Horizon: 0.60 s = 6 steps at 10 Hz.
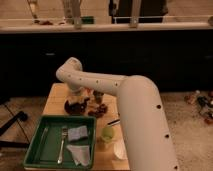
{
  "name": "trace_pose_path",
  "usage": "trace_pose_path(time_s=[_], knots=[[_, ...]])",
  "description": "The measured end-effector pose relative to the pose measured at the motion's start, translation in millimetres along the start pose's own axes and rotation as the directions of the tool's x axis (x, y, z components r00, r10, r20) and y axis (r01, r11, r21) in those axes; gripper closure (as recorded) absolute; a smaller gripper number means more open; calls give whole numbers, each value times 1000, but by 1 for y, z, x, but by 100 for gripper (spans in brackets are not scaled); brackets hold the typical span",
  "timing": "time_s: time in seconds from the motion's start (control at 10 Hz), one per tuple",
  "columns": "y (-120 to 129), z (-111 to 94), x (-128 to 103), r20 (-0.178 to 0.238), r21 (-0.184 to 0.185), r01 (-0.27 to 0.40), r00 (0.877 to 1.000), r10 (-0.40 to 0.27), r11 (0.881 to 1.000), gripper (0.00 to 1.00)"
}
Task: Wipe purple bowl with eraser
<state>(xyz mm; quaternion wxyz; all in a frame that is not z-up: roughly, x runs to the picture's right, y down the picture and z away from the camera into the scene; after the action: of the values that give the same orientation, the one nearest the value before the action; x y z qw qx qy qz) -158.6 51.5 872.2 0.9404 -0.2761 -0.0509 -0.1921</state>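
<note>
The purple bowl point(74, 106) sits on the wooden table point(56, 96) at its back left, dark with a reddish inside. My white arm point(100, 83) reaches from the lower right across the table, bends at the back and comes down over the bowl. My gripper point(78, 98) is at the bowl's rim, right above its inside, mostly hidden by the wrist. The eraser does not show; it is hidden at the gripper or out of view.
A green tray point(35, 150) at the front left holds a fork point(62, 142), a blue-grey sponge point(77, 133) and a white cloth point(80, 154). A green cup point(107, 133), a white bowl point(120, 150), a black-handled brush point(113, 121) and an orange bowl point(89, 93) are nearby.
</note>
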Motion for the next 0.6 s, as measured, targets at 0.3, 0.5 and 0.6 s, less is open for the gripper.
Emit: trace_pose_path(time_s=[0.3,0.5,0.6], knots=[[20,0,-16,0,-32,71,997,-71,997,100],[33,8,-16,-10,-70,81,997,-82,994,100],[35,13,-10,-18,-82,73,997,-75,994,100]])
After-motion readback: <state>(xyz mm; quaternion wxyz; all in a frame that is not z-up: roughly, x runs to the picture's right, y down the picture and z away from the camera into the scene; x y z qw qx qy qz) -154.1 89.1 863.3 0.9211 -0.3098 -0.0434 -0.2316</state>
